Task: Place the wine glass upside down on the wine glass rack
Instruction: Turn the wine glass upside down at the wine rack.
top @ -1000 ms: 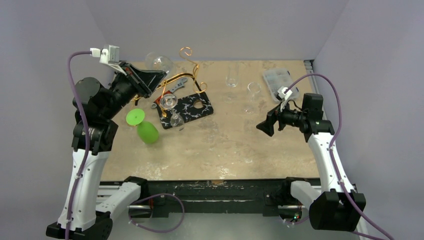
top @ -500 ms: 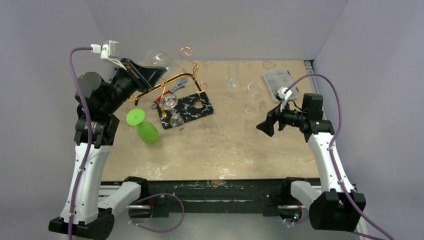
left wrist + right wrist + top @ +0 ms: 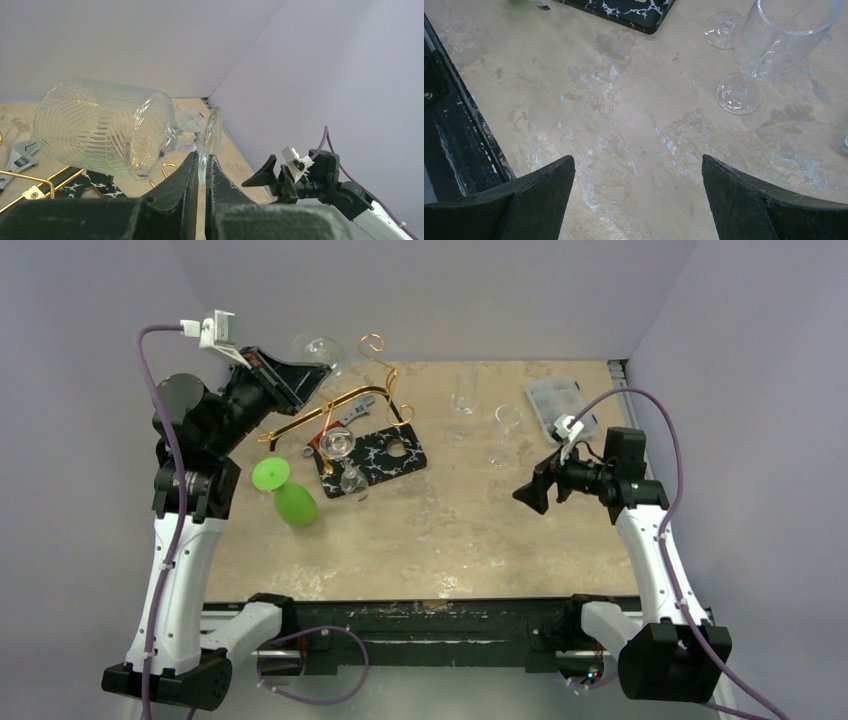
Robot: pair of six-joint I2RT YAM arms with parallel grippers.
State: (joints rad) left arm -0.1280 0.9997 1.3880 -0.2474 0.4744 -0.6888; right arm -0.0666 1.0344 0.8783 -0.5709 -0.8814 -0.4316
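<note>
Left hand (image 3: 316, 371) raised high, clamped tight; right hand (image 3: 522, 496) lower, gaping wide.

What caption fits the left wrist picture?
Jaws of the left gripper shut on the foot of a patterned wine glass, held sideways.

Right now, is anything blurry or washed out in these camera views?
Left wrist: the left fingers look soft, the wine glass sharp. Right wrist: the table is sharp, the right fingers dark and featureless. Top: even light, the glass faint against the wall.
</note>
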